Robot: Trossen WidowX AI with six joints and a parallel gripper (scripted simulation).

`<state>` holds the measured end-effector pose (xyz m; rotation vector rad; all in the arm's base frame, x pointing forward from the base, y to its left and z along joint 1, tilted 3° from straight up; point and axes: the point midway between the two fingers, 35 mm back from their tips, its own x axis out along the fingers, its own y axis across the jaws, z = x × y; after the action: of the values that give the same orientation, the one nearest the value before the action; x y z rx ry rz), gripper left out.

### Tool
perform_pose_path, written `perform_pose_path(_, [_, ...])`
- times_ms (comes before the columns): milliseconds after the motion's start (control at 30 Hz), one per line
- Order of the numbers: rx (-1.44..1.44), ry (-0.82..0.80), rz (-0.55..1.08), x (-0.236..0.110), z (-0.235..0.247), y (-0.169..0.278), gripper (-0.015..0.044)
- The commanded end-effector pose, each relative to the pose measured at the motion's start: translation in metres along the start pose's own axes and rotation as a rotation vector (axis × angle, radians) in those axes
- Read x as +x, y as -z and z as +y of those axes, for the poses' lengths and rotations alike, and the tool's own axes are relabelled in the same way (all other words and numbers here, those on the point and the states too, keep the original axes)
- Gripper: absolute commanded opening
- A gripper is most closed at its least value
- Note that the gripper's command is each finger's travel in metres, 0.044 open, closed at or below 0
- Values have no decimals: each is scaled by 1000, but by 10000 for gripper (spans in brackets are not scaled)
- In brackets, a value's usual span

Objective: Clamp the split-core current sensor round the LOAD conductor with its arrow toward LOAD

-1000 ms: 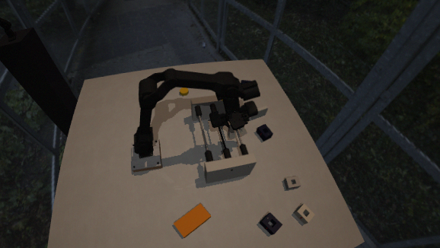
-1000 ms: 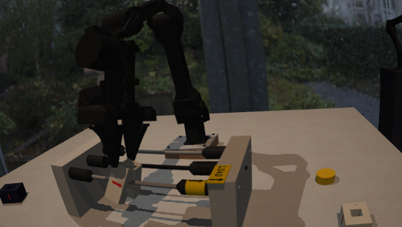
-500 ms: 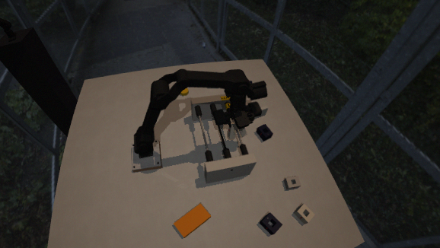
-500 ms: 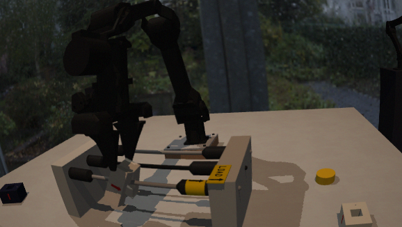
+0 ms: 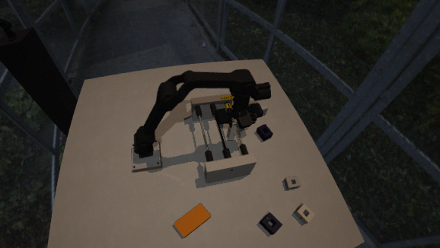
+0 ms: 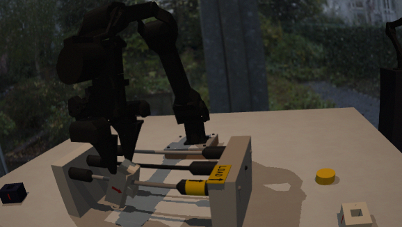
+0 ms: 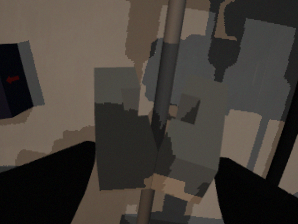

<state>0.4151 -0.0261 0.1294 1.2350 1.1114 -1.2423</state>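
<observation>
The pale grey split-core sensor [image 6: 119, 186] [image 7: 156, 143] [image 5: 231, 131] sits round the front conductor [image 6: 156, 184] [image 7: 174, 23], the one with a yellow sleeve [image 6: 195, 186] [image 5: 228, 106] next to the yellow LOAD label [image 6: 220, 173] [image 5: 227, 98]. Its red arrow [image 6: 117, 189] points along the rod toward the LOAD label. My gripper [image 6: 119, 165] [image 7: 156, 159] [image 5: 237, 122] comes down from above and is shut on the sensor's top, one finger on each side. In the wrist view the two halves still stand apart, with the rod showing between them. I cannot see the latch.
Two more conductors [image 6: 167, 166] run between the fixture's end blocks [image 6: 233, 181] [image 5: 229, 171]. A dark blue cube [image 5: 264, 131] [image 6: 12, 192] [image 7: 13, 79] lies beside the fixture. There is also an orange slab [image 5: 192, 220], a yellow disc [image 6: 325, 175] and small hollow blocks [image 5: 292, 182] [image 5: 304, 214] [image 5: 270, 223] [image 6: 355, 213].
</observation>
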Motion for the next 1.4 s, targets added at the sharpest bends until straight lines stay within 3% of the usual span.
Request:
perform_pose_path(0, [0, -6, 0, -1, 0, 0, 210])
perform_pose_path(300, [0, -6, 0, -1, 0, 0, 440])
perform_pose_path(567, [0, -6, 0, 1, 0, 0, 440])
perform_pose_path(733, [6, 1, 0, 41, -1, 2, 440])
perform_pose_path(1367, [6, 1, 0, 63, -1, 1, 440])
